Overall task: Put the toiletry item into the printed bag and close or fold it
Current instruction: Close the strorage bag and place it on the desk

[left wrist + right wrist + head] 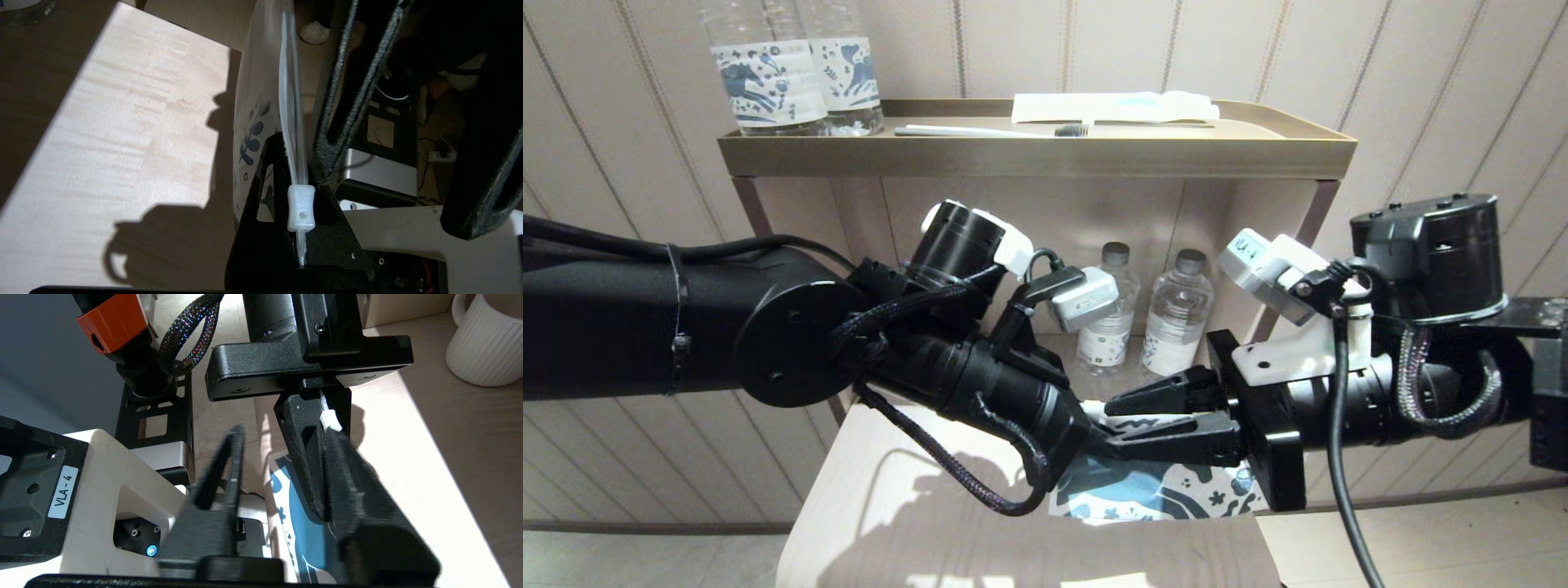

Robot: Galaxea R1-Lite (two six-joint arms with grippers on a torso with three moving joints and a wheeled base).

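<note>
The step in hand looks like the closing of the printed bag (1152,490), not the loading. The bag hangs over the front of the pale wooden table (890,506), held up by its top edge between the two arms. The left gripper (1094,425) has its jaws pressed together on the zip strip at the bag's mouth; the left wrist view shows the clear strip running up from between its fingers, with the small white slider (301,208) sitting well back from the fingertips. The right gripper (1168,416) meets it head-on from the other side, its jaws partly apart and both on one side of the same top edge, one finger (367,506) lying alongside the left gripper's finger, just beside the slider.

The comb cannot be made out in any view; it may already be inside the bag, but the print and the fingers hide that.

The next move, as I judge it, calls for the right jaws to close on the slider or the strip and draw along the mouth while the left gripper holds the bag taut. The slider is small and the film limp, so the pinch must land squarely or the bag will simply bend.
</note>
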